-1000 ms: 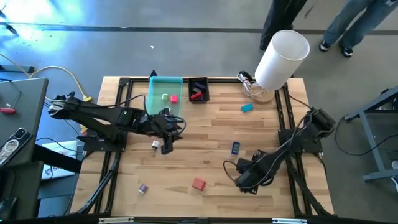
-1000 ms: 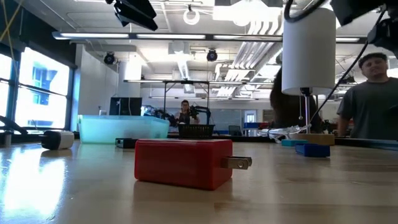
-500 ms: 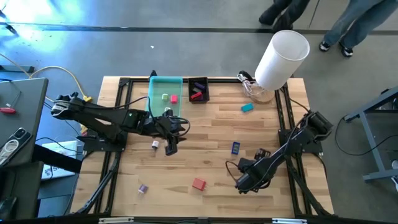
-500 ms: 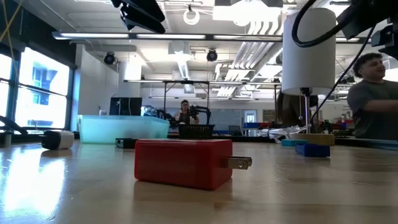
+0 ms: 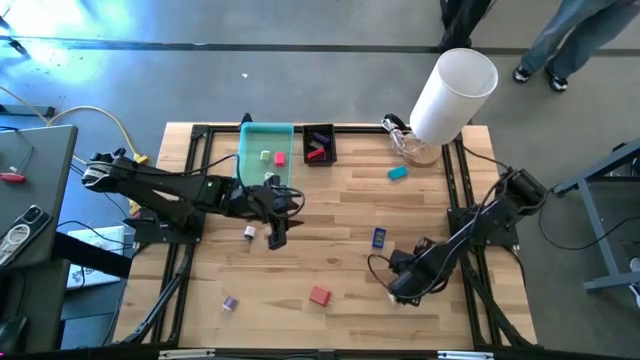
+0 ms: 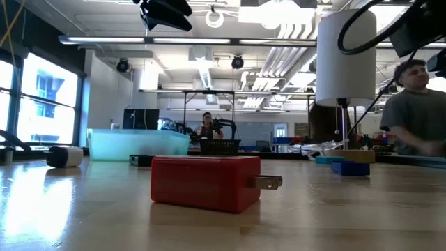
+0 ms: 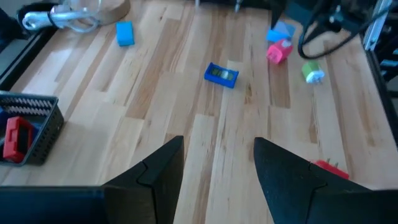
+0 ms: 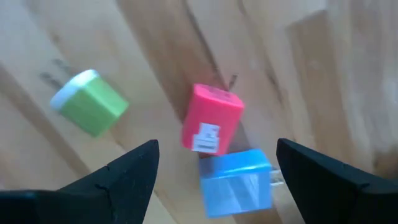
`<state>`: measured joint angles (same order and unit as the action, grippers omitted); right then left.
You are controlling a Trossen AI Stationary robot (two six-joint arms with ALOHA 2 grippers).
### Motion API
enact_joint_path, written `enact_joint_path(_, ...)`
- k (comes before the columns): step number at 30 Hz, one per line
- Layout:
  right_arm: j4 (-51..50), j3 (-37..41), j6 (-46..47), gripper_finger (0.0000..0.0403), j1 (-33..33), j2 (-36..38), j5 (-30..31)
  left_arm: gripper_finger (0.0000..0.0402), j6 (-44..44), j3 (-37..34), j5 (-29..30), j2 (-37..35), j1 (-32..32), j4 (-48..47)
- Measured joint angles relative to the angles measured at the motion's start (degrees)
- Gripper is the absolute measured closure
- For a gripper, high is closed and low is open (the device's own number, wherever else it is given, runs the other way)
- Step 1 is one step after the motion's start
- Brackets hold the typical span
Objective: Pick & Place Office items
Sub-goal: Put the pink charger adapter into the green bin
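right gripper (image 8: 214, 171): wide open, empty
below it: pink plug (image 8: 211, 118), blue plug (image 8: 236, 183) touching
risk: grabs both

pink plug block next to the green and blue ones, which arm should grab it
Right. The right gripper hangs open directly over the pink plug block, between the green plug block and blue plug block. The left gripper, open, is across the wooden table near the teal rectangular tray.

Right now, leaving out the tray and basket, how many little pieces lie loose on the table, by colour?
Blue pieces: 3
Red piece: 1
Pink piece: 1
Green piece: 1
White piece: 1
Purple piece: 1
Total: 8
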<state>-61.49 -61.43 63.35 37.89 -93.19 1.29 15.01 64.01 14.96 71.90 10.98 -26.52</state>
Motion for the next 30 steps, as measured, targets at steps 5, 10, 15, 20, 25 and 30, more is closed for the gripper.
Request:
enact_joint_path(5,0.2,0.2,0.0,0.0089,1.3,-0.1,0.5,0.0216,1.3,0.0,0.0,0.0,0.0,1.5)
enact_joint_path(10,1.6,2.5,1.4,0.0089,1.1,-0.1,2.1,0.0216,1.4,0.0,0.0,0.0,0.0,1.5)
enact_joint_path(15,7.0,6.2,1.4,0.0089,0.1,-0.1,1.4,0.0216,-0.6,0.0,0.1,0.0,-0.1,3.4)
enact_joint_path(20,8.6,7.3,1.2,0.0089,-1.4,-0.2,1.9,0.0216,-1.4,0.0,0.1,0.0,-1.0,5.2)
enact_joint_path(25,9.1,9.2,0.9,0.0089,-2.5,-0.2,0.2,0.0216,0.0,0.0,0.1,0.0,-1.6,5.0)
enact_joint_path(30,14.6,12.3,0.5,0.0091,-2.4,-0.2,0.1,0.0216,0.8,0.0,0.1,0.3,-0.6,5.2)
